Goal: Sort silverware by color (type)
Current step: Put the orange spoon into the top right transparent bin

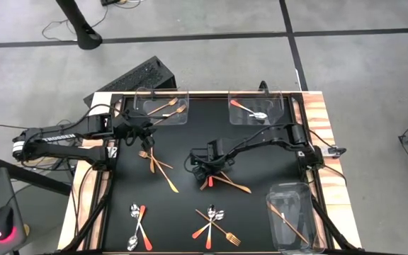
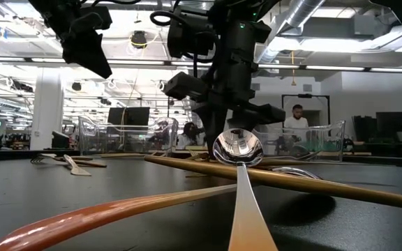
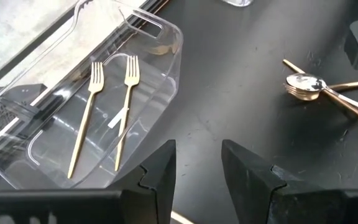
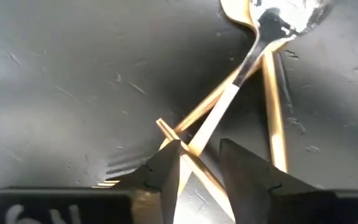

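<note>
At table centre, the right gripper (image 1: 205, 172) hangs low over a small crossed pile of silverware: a spoon (image 4: 247, 62) with a silver bowl and pale-to-orange handle, lying over gold sticks (image 4: 272, 112). Jaws part-open, straddling the spoon's handle end, not yet closed on it. The spoon's long axis runs diagonally in the right wrist view, bowl at the far end, handle toward the jaws.

Risk: handles overlap right where the jaws would close, so a pinch could catch a stick along with the spoon, or nudge the pile and slide the handle out of reach.

Left gripper (image 3: 197, 171) hovers near the far-left bin (image 3: 166, 43) holding two gold forks (image 3: 126, 106); jaws open, empty.
</note>
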